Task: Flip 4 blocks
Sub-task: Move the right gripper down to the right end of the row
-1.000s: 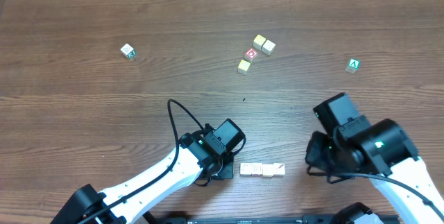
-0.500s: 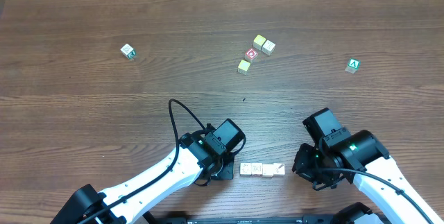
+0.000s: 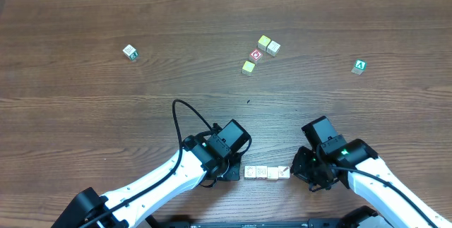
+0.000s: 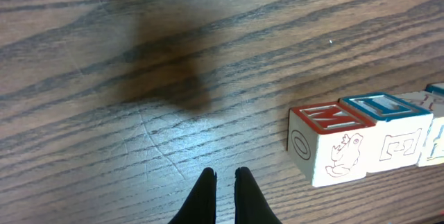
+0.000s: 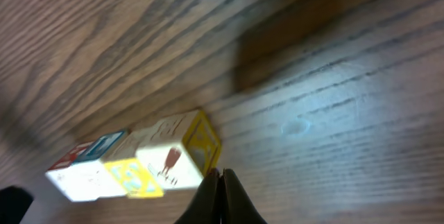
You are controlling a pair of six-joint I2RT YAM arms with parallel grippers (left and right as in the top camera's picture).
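Observation:
Four pale blocks [image 3: 267, 173] lie in a tight row near the table's front edge. In the left wrist view the nearest block [image 4: 326, 144] has a red top, and the one beyond it [image 4: 385, 130] a blue top. My left gripper [image 4: 223, 177] is shut and empty, low over the wood just left of the row [image 3: 233, 174]. My right gripper [image 5: 220, 177] is shut with nothing in it, its tips at the bottom corner of the yellow-edged end block [image 5: 182, 151], at the row's right end [image 3: 298, 171].
Farther back are two cream cubes [image 3: 268, 44], a cube with a red ring [image 3: 256, 55] and a pale yellow cube [image 3: 248, 67]. A white cube with green marks [image 3: 130, 51] lies at the back left. A green "A" cube [image 3: 360, 66] is at the back right.
My right arm has swung left and down to the row's right end, and its jaws have closed. The left arm and the blocks have stayed put.

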